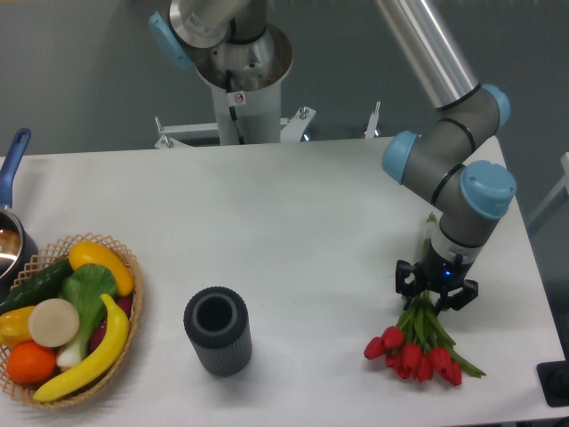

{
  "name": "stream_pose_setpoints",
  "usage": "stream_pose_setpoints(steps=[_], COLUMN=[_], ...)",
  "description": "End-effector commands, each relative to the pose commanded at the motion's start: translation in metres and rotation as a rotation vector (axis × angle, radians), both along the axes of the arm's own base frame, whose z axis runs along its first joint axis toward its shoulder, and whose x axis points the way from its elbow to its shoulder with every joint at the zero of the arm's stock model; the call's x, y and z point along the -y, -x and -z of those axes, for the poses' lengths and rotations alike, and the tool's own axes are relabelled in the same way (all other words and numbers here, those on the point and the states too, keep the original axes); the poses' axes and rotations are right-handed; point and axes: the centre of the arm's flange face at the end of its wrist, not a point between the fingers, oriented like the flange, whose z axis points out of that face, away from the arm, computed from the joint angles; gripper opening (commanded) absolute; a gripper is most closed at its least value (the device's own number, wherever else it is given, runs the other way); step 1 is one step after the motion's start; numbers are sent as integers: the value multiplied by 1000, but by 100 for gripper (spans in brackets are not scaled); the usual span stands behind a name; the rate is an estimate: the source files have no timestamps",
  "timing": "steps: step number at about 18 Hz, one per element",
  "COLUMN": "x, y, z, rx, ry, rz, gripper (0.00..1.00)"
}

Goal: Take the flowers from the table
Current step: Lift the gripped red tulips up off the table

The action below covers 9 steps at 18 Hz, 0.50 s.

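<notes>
The flowers (416, 350), red tulips on green stems, lie at the front right of the white table (284, 222), with the blooms pointing toward the front edge. My gripper (436, 296) points straight down over the stems just behind the blooms. Its black fingers are partly drawn in around the stems on both sides, not yet shut on the bunch. The stem ends behind the gripper are visible beside the wrist. The blooms look slightly shifted but still rest at table level.
A dark grey ribbed cylinder cup (217, 330) stands at the front centre. A wicker basket (124, 307) of fruit and vegetables sits at the front left, with a blue-handled pot (11, 236) behind it. The robot base (240, 80) stands beyond the far edge.
</notes>
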Motion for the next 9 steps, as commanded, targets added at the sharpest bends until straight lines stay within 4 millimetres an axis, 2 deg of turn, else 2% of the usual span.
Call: stream_pose_setpoints(steps=[4, 9], x=[0, 0], y=[0, -1], z=[0, -9], rx=[0, -14], ry=[0, -5], rz=[-1, 3], gripper=[32, 32])
